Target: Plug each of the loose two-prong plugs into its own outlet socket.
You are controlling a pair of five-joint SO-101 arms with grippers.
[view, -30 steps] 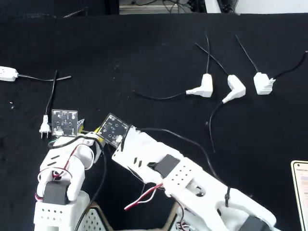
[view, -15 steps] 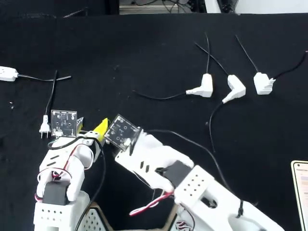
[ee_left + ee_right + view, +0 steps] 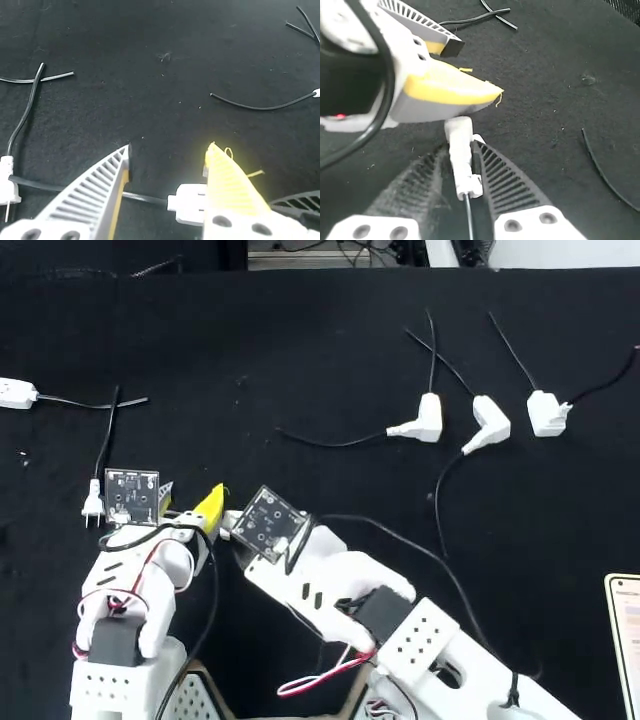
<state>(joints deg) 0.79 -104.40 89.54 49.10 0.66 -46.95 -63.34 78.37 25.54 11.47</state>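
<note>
Plug (image 3: 460,127), smooth white plastic, clenched in ribbed right gripper (image 3: 461,146), left gripper (image 3: 167,150) released, ribbed, yellow-padded

I can read nothing from my station. A card (image 3: 625,640) at the lower right edge of the high view carries lines of print, but the frame cuts it off and the print is too small for me to make out. Two small circuit boards sit in the lower left of that view, the left board (image 3: 133,495) and the right board (image 3: 270,524). Each has pale marks on its dark face. I cannot tell whether these are letters, numbers or only solder points.
</note>
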